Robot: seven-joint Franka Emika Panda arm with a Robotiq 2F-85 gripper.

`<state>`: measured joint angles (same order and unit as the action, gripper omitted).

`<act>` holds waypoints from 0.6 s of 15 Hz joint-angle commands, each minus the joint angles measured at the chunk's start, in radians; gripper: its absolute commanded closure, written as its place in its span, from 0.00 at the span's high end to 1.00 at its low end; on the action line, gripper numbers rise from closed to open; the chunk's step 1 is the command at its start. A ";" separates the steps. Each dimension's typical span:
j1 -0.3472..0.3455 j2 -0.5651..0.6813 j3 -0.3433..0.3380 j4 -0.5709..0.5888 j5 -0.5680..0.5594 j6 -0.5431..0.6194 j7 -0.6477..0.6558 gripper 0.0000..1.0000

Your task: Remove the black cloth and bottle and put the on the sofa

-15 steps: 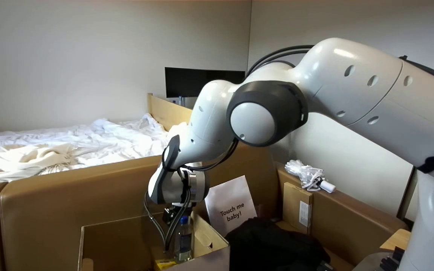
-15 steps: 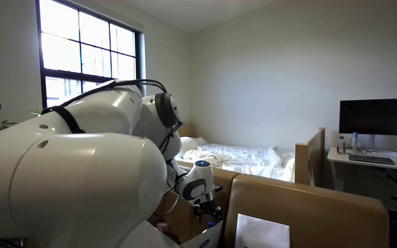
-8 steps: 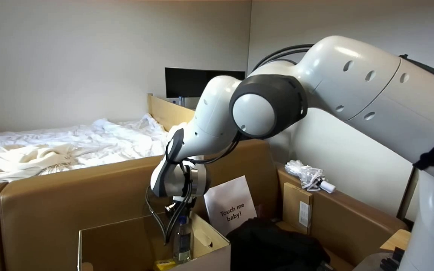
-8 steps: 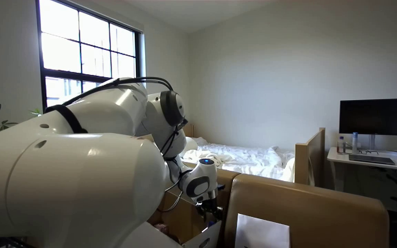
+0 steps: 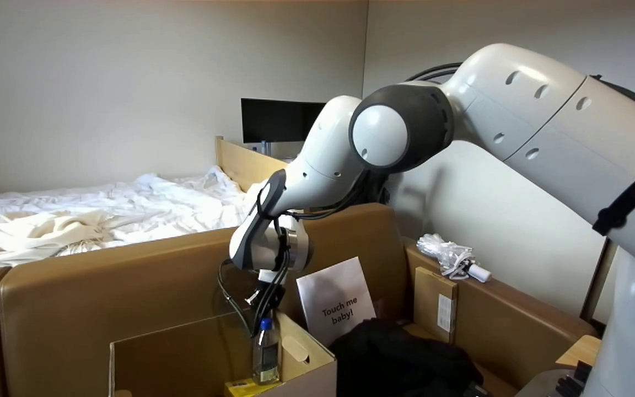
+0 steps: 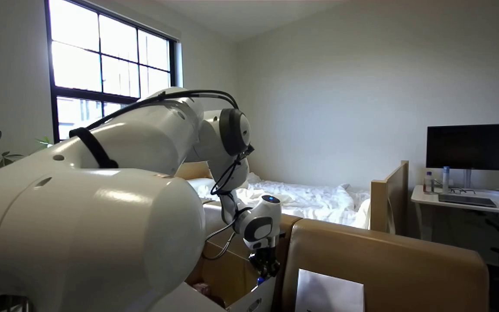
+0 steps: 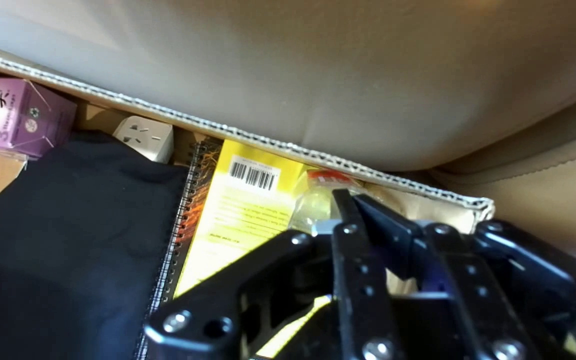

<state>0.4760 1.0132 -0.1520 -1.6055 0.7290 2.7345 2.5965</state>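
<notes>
In an exterior view the bottle [image 5: 265, 355], clear with a blue cap, stands upright in the cardboard box's corner. Its cap [image 6: 260, 281] shows just under my gripper [image 6: 267, 273]. Seen from the wrist, the gripper [image 7: 352, 196] is shut, its fingertips together and nothing visible between them. Behind them is a clear plastic shape [image 7: 313, 202] with a red patch, probably the bottle, partly hidden by the fingers. A flat black cloth [image 7: 83, 225] lies inside the box. A second black fabric heap [image 5: 400, 358] rests on the sofa, outside the box.
The cardboard box [image 5: 306, 353] stands against the brown sofa [image 5: 102, 286]. Inside are a yellow item [image 7: 248, 200], a spiral notebook [image 7: 175, 230], a white socket [image 7: 145, 137] and a purple carton [image 7: 23, 115]. A paper sign [image 5: 339, 303] leans on the backrest.
The jaws have gone from open to shut. The arm has risen and the hand has shifted slightly to the right. The bottle stays in the box; the box's far-left edge has shifted slightly left.
</notes>
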 commanded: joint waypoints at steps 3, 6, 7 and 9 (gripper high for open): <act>0.018 -0.045 -0.030 -0.035 -0.038 -0.142 0.005 0.30; 0.035 0.021 -0.036 0.052 -0.056 -0.242 0.011 0.42; 0.042 0.026 -0.048 0.066 -0.064 -0.266 0.010 0.48; 0.064 0.048 -0.063 0.090 -0.069 -0.327 0.010 0.61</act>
<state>0.5053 1.0225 -0.1867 -1.5560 0.6853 2.4818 2.5966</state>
